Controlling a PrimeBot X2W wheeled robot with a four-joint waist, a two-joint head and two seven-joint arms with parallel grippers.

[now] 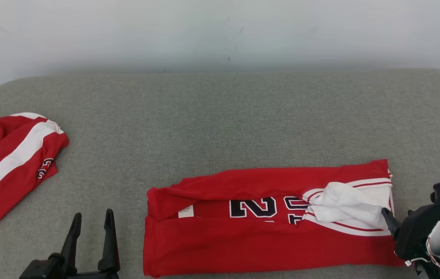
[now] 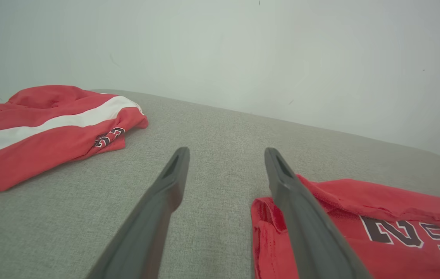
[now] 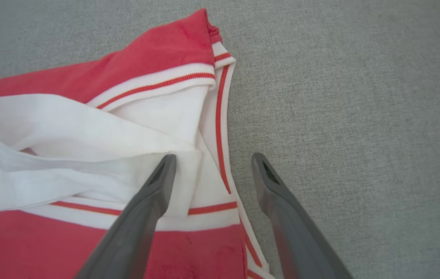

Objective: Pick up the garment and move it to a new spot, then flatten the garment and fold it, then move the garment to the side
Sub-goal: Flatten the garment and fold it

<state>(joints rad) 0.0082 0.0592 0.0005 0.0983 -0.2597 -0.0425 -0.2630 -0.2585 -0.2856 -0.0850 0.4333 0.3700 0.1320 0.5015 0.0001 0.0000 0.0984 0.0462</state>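
Both grippers open, nothing held; folded jersey lay on the mat between them.

The red jersey [image 1: 266,228] sat near the front edge of the grey padded surface [image 1: 220,116], folded into a long band. Its long axis ran left-right across the head view, with the white-trimmed end toward the robot's right and the plain red end toward its left. Dark numerals showed between the folds. The right gripper [image 3: 214,157] straddled the trimmed end with its jaws spread: one finger over the white fabric, the other over bare surface; contact couldn't be told. The left gripper [image 1: 92,213], jaws also spread, stood just beside the plain end. A second red-and-white garment [image 1: 11,166] lay well apart at far left.
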